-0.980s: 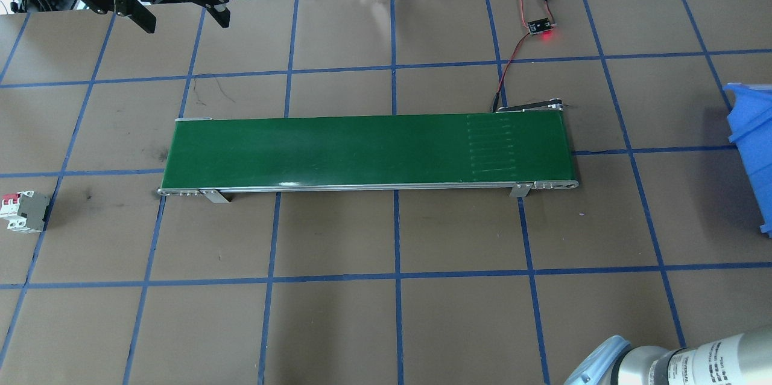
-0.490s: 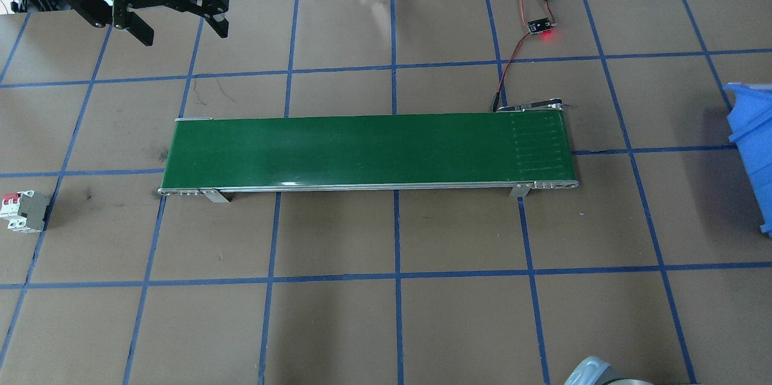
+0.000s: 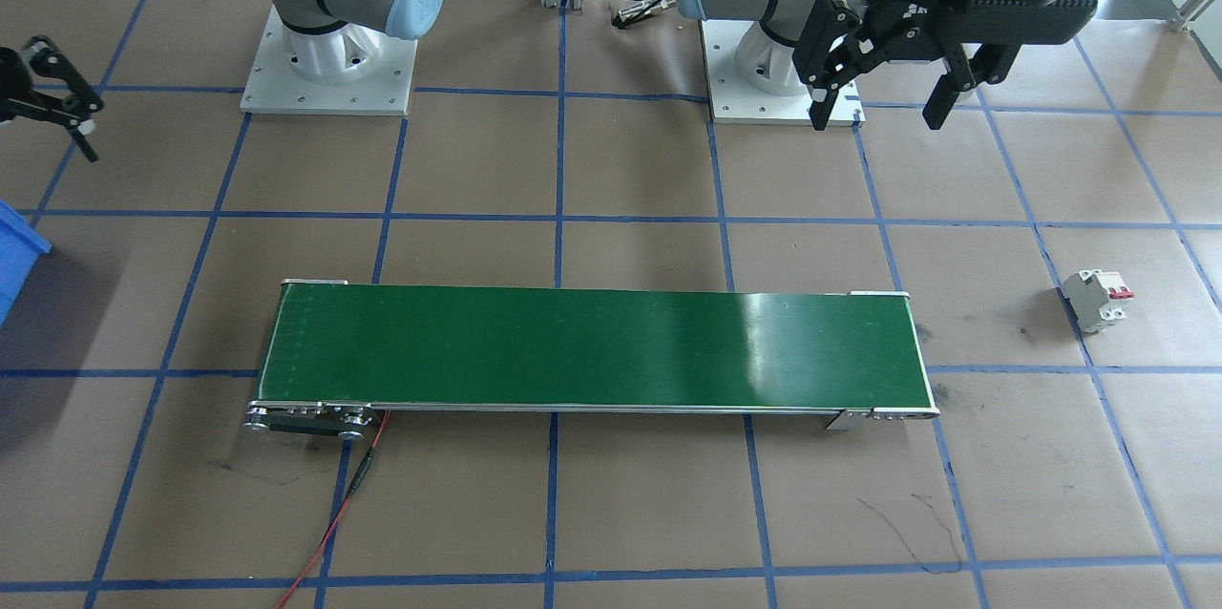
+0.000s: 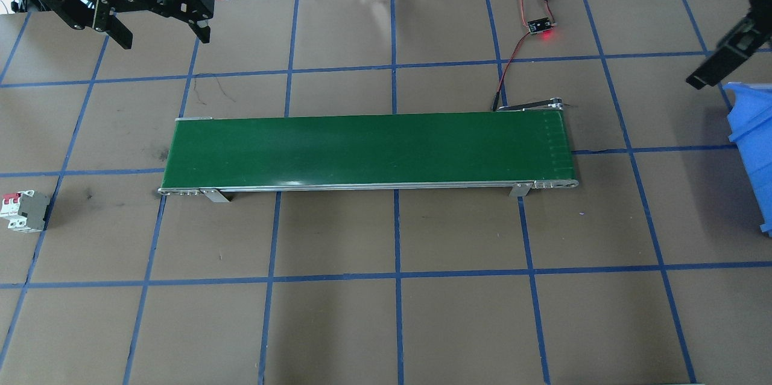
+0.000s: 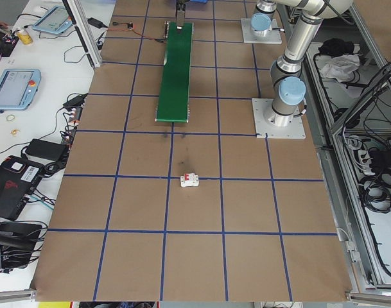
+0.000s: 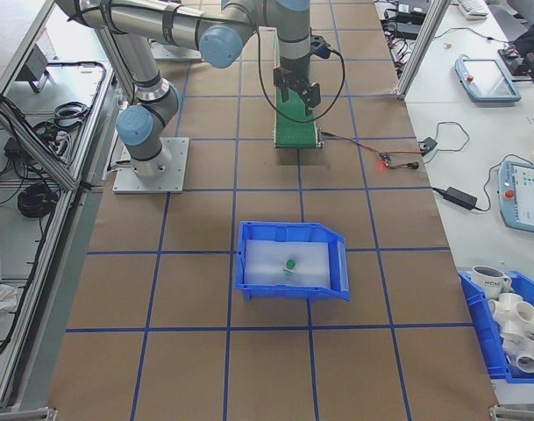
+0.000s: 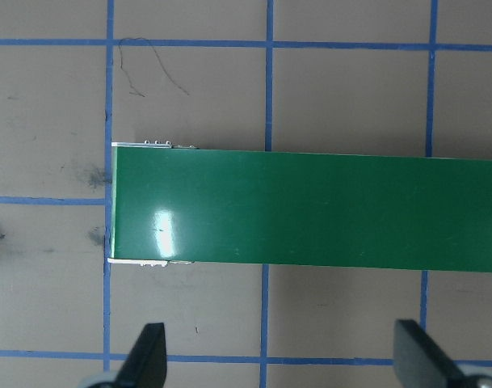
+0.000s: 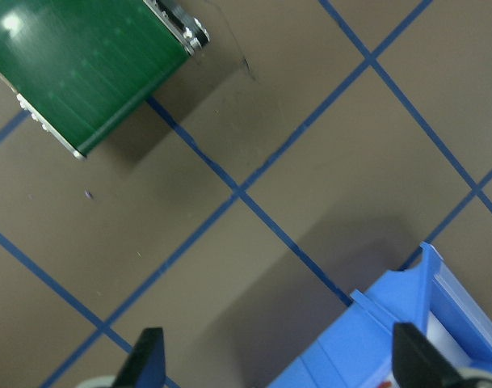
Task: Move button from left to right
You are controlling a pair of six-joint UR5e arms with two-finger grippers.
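Hanging above the far left corner of the table, the left gripper (image 4: 158,26) has its fingers spread wide and holds nothing. Below it, near the left edge, a white circuit breaker (image 4: 23,210) with red toggles lies on the brown table (image 4: 338,324). In the middle the green conveyor belt (image 4: 368,150) is stretched along the table, and nothing lies on it. Behind its right end a small board (image 4: 540,26) with a red light is joined to it by a wire. At the right side, the right gripper (image 8: 278,364) hovers with its fingers far apart and empty, beside the blue bin (image 6: 293,260). The button (image 6: 290,262) rests inside this bin, on its floor.
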